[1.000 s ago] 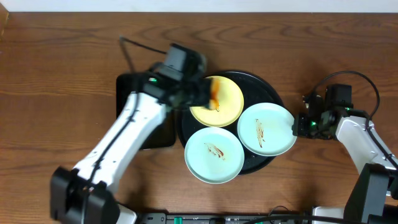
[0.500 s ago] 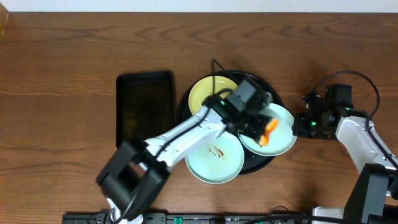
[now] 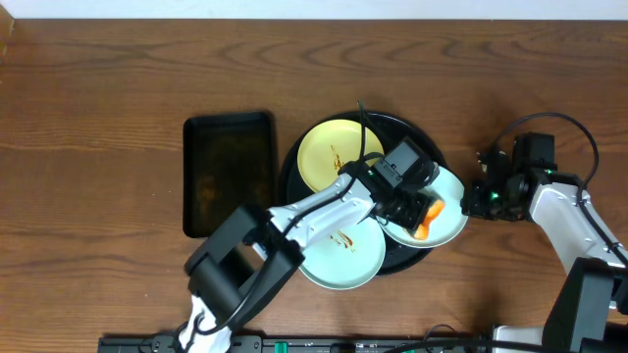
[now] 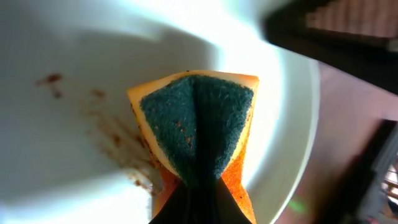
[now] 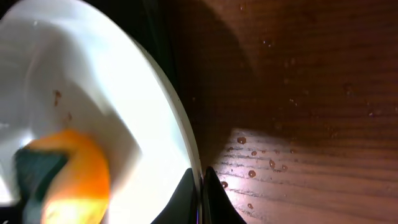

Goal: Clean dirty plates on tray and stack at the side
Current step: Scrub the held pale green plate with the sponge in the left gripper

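Three plates (image 3: 339, 250) lay on the black tray (image 3: 435, 147); the left gripper (image 3: 420, 208) clamped an orange sponge (image 3: 430, 214) on the right mint plate (image 3: 449, 226), whose rim the closed right gripper (image 5: 200, 186) pinched; only the right wrist view showed droplets (image 5: 241, 140) on the table (image 5: 298, 93)

I had open table (image 3: 98, 118) left of the rectangular tray (image 3: 229, 172) and along the far edge. My left arm (image 3: 314, 211) lay across the round tray (image 3: 432, 147) and the near plate (image 3: 348, 263). Its sponge (image 3: 429, 216) and the right gripper (image 3: 471, 199), pinching the rim, crowded the right plate (image 3: 446, 230).
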Action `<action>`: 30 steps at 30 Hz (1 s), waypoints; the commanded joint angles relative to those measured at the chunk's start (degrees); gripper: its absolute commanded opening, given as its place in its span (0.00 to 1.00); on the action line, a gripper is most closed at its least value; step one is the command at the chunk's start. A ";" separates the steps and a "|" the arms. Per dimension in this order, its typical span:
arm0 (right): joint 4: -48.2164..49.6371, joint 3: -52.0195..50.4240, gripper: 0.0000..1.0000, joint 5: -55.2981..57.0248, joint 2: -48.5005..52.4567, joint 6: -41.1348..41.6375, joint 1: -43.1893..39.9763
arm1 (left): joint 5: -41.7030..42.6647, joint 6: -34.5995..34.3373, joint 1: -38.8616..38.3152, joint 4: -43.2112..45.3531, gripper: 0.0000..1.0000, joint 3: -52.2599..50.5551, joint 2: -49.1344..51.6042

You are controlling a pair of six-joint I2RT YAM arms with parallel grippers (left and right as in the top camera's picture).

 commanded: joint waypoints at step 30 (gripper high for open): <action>-2.14 0.96 0.01 0.00 0.26 -0.39 -0.04 | -15.13 -8.07 2.67 8.83 0.08 1.95 2.23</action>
